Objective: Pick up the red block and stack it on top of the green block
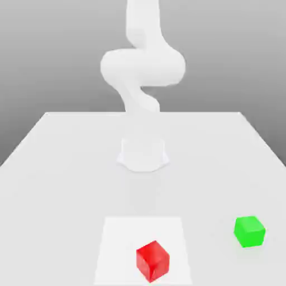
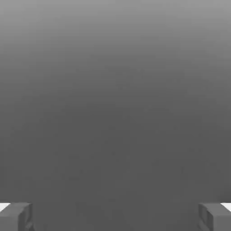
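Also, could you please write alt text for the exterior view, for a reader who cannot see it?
A glossy red cube lies on a white square patch, with a bright green cube on the pale table to the view's right; a white robot arm stands behind.

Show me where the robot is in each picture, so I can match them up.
Exterior view: white arm, upper middle, its base on the table.
Hand view: its gripper, jaws wide apart at the picture's edge.
Shared landmark: apparently the grey background.
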`<state>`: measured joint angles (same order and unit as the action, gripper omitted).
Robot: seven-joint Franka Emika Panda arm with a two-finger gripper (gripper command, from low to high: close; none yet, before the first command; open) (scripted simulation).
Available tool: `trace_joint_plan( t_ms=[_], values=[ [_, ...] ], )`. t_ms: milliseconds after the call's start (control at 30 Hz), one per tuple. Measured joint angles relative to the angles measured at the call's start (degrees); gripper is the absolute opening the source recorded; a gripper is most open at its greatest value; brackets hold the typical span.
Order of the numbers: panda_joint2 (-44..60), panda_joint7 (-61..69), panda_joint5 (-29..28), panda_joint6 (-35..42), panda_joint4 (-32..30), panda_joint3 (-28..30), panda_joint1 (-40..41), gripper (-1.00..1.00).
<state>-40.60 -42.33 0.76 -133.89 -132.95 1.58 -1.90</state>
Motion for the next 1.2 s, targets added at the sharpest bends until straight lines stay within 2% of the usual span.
trace_joint_plan(
  t_ms=[500,800,967,1000,1200],
  values=[
    [31.6,21.5,5.2,-12.6,-7.0,6.1,-8.2,0.00],
    [49.8,30.4,3.2,-20.5,-11.1,6.0,-8.7,0.00],
    [60.1,32.7,5.1,-28.6,-10.1,3.8,-7.0,0.00],
    [61.4,33.1,5.5,-29.6,-9.9,3.6,-6.9,-1.00],
    [62.0,33.1,5.6,-30.0,-9.8,3.3,-6.7,-1.00]
  ],
)
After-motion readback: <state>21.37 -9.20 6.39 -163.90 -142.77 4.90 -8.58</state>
